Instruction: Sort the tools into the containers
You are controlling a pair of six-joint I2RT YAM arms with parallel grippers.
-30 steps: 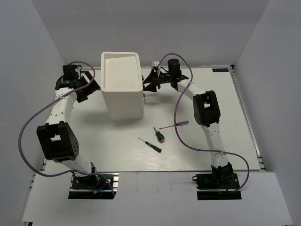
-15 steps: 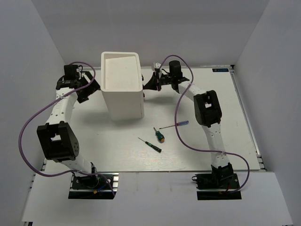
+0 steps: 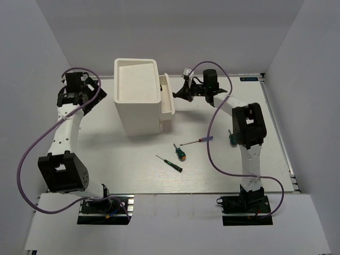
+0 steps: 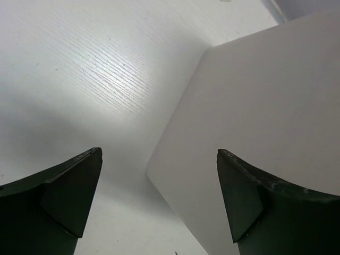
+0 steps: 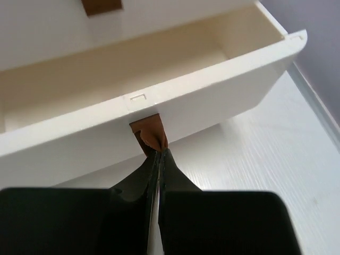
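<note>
White drawer [image 3: 169, 96] out rightward, long side near-to-far, knob [image 5: 147, 127] in right hand [image 5: 158, 155].

Tall white rectangular box [image 3: 137, 103]: smooth matt plastic.
White pull-out drawer [image 5: 223, 79]: smooth plastic, faint sheen.
Small brown square knob [image 5: 150, 130]: smooth, matt.
White table top [image 4: 79, 69]: fine wood-grain texture, soft sheen.
Left gripper [image 4: 158, 153] fingers [image 4: 64, 186]: black matt plastic, scuffed edges.

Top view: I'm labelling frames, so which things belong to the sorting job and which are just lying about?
Job: box, open drawer, knob, right gripper, green screwdriver, red screwdriver, dark screwdriver, green tool by the right arm.
Lying about: cables, sticker.
</note>
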